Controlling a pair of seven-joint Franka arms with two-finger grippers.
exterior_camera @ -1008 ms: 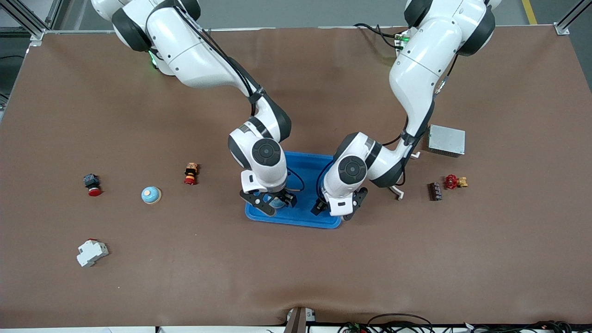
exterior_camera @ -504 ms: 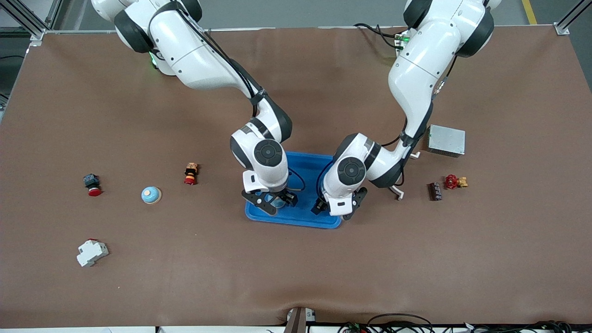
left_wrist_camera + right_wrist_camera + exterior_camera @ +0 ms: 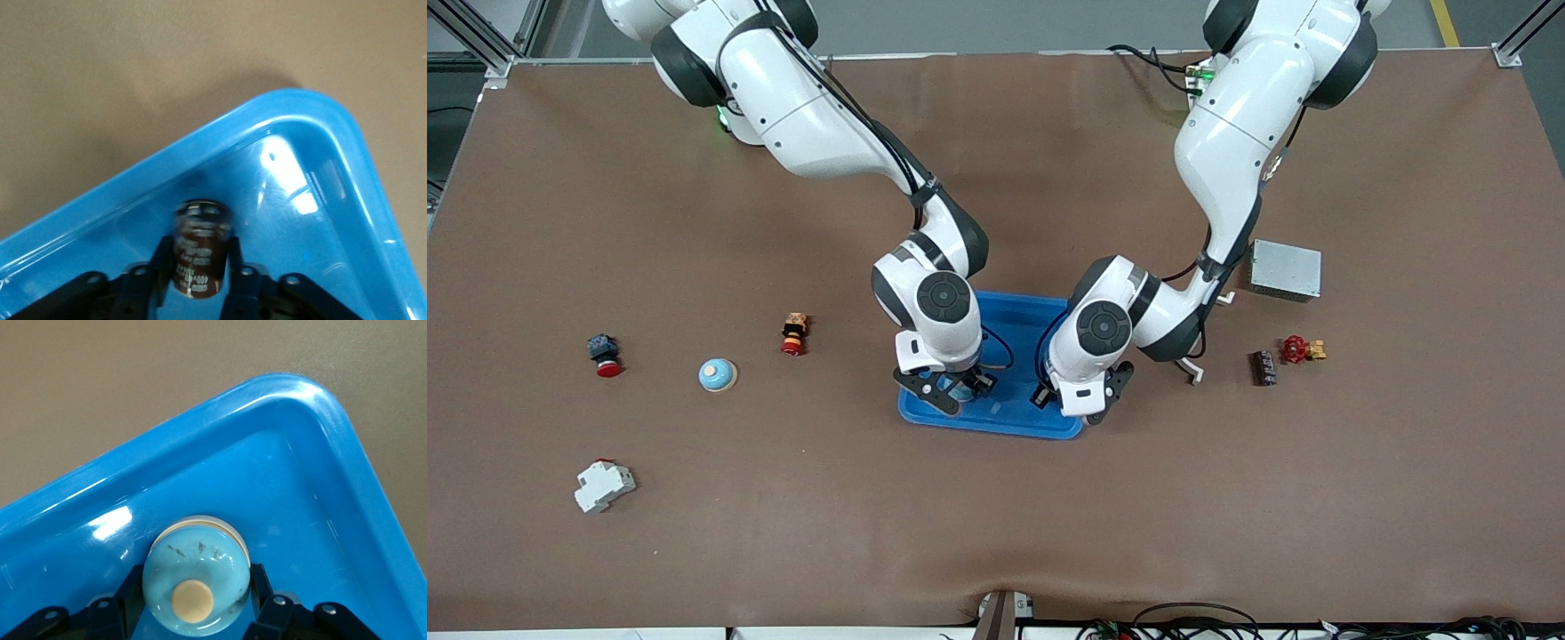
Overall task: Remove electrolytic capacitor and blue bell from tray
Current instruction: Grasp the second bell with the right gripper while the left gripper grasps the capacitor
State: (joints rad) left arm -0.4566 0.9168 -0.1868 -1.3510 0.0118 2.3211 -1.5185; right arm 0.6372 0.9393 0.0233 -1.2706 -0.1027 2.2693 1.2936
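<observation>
A blue tray (image 3: pixel 1005 420) lies mid-table with both hands low over the edge of it nearest the front camera. My left gripper (image 3: pixel 1080 402) is closing on the capacitor (image 3: pixel 199 248), a dark brown cylinder with white print, upright between the fingers (image 3: pixel 162 270) over the tray floor (image 3: pixel 293 220). The front view hides the capacitor under the hand. My right gripper (image 3: pixel 951 391) is shut on the bell (image 3: pixel 195 579), a pale blue dome with a cream button; both fingers (image 3: pixel 259 581) press its sides. The bell (image 3: pixel 959 388) sits inside the tray (image 3: pixel 300 397).
Toward the right arm's end lie a second blue dome bell (image 3: pixel 718 374), a red-and-yellow button (image 3: pixel 793 333), a red-capped button (image 3: pixel 604 354) and a white breaker (image 3: pixel 603 485). Toward the left arm's end lie a metal box (image 3: pixel 1285 269), a dark terminal block (image 3: pixel 1263 367) and a red valve (image 3: pixel 1301 349).
Both grippers stood wide around their objects and have closed in on them. The right arm has shifted slightly; the left arm has stayed in place.
</observation>
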